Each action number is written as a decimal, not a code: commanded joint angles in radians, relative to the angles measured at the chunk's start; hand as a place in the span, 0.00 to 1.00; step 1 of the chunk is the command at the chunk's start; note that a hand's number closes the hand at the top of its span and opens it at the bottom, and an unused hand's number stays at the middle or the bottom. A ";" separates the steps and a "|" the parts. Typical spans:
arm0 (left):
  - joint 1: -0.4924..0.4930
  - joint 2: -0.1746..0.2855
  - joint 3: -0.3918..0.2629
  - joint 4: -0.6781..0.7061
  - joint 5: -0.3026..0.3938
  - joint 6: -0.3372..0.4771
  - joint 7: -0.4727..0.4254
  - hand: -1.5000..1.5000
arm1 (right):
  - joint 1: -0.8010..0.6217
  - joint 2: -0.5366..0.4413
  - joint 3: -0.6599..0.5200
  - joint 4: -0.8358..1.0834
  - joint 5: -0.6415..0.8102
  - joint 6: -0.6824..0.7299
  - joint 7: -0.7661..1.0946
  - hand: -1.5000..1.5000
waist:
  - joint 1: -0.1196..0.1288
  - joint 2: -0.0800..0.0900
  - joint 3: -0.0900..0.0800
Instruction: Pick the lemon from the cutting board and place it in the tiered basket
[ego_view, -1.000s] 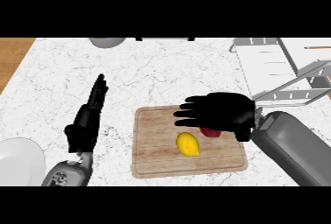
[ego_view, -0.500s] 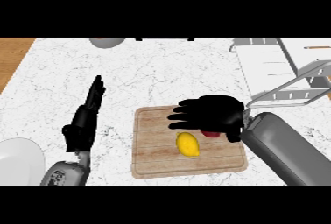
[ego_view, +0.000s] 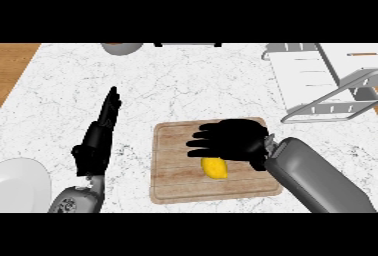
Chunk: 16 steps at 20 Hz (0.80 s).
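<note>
Lemon (ego_view: 215, 168) on cutting board (ego_view: 173, 170), right of centre. Right robot hand (ego_view: 232, 139) over lemon's far end, fingers apart, holding nothing. Left robot hand (ego_view: 96, 145) resting at view's left, fingers straight. Tiered basket (ego_view: 325, 80) at far right of bench (ego_view: 192, 80).

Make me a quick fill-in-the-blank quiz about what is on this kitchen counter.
The yellow ____ lies on the wooden cutting board.
The right hand is spread over the board; the ____ rests open beside it.
The tiered basket stands at the counter's far ____ corner.
Missing words: lemon; left hand; right.
</note>
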 joint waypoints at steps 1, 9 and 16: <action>0.010 -0.008 -0.011 -0.048 -0.034 0.006 0.042 0.50 | -0.020 0.064 -0.012 0.015 0.042 0.086 -0.006 0.00 | 0.001 0.000 0.000; -0.008 -0.026 0.043 0.041 0.006 -0.038 -0.046 0.50 | -0.016 0.081 -0.035 0.076 0.089 0.068 -0.057 0.00 | -0.001 0.000 0.000; 0.026 -0.042 0.018 0.017 -0.047 -0.024 -0.036 0.50 | 0.065 0.120 -0.004 0.125 0.145 -0.019 -0.078 0.00 | -0.001 0.000 0.000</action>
